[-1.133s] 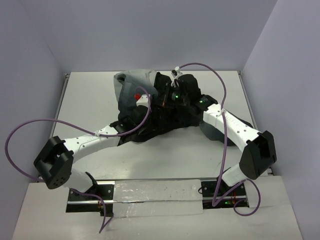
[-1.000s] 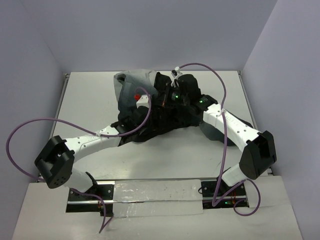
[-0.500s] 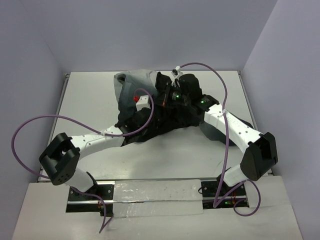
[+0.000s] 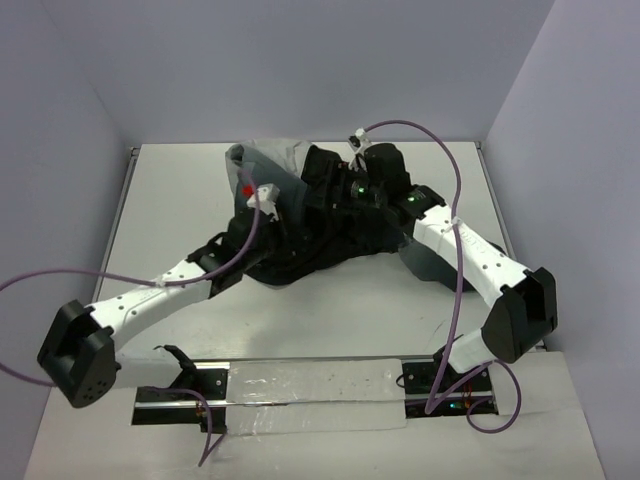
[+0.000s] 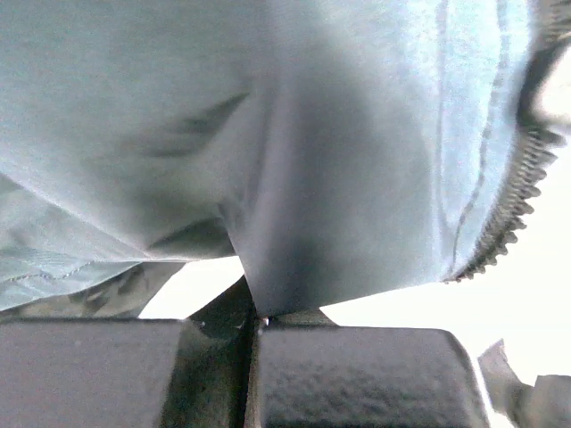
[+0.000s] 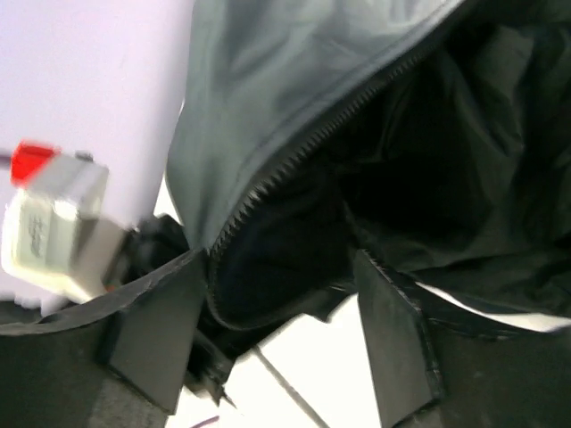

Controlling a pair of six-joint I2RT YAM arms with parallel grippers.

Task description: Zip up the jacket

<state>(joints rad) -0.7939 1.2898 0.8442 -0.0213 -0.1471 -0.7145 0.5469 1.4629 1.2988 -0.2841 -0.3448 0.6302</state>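
The jacket [image 4: 325,235] lies bunched at the back middle of the table, black lining up, light grey shell [image 4: 262,160] at its far left. My left gripper [image 4: 270,205] is at its left side. In the left wrist view it [image 5: 254,321] is shut on a fold of the grey shell [image 5: 294,178], with zipper teeth [image 5: 517,209] running down the right. My right gripper [image 4: 338,198] hovers over the jacket's middle. In the right wrist view it [image 6: 277,330] stands open well above the table, and the open zipper edge [image 6: 294,152] and black lining hang between its fingers [image 6: 156,339] untouched.
White table [image 4: 180,200] with walls on three sides and a raised edge strip [image 4: 125,190] at the left. The mounting rail [image 4: 310,385] runs along the near edge. Purple cables [image 4: 455,230] loop over both arms. The left wrist's red-tipped camera block [image 6: 49,223] sits close to my right fingers.
My left gripper has shut on the grey shell, the left arm swinging out to the left. My right gripper has opened and let go of the jacket.
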